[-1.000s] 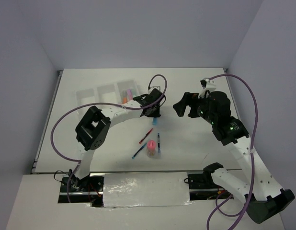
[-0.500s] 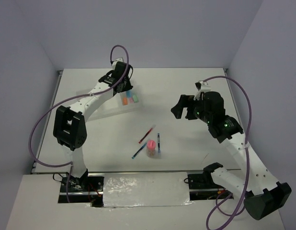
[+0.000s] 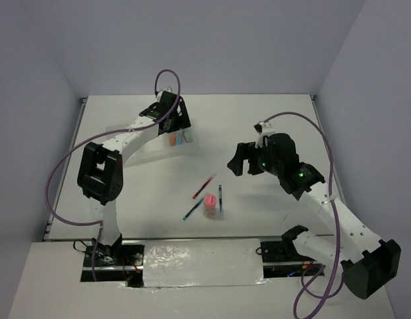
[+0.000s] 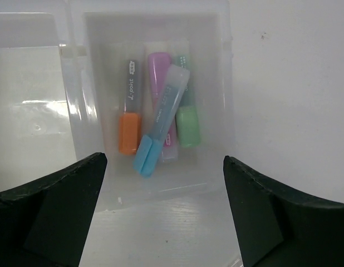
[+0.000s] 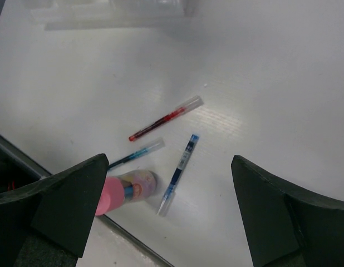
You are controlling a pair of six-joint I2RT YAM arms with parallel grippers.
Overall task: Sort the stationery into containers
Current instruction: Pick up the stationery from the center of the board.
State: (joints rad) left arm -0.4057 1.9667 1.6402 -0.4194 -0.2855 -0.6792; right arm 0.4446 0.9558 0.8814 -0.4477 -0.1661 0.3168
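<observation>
Nearest me, the jar (image 5: 124, 189) sits on the table (image 3: 272, 113) among the red pen (image 5: 166, 118), blue pen (image 5: 180, 167) and dark pen (image 5: 136, 154), with my right gripper (image 5: 169, 161) above them, jaws spread wide and empty. Farther back, my left gripper (image 4: 165, 160) hangs wide open, holding nothing, over the tray's (image 4: 225, 83) end compartment. There the orange highlighter (image 4: 129, 119), blue highlighter (image 4: 158, 130), pink highlighter (image 4: 157, 69) and green highlighter (image 4: 188, 125) lie.

White table (image 3: 278, 119) with a faintly ribbed top, pale lilac walls (image 3: 205, 40) closing it in on three sides, crinkled silvery sheet (image 3: 202, 262) along the near edge, pale ledge (image 3: 59, 286) in front.
</observation>
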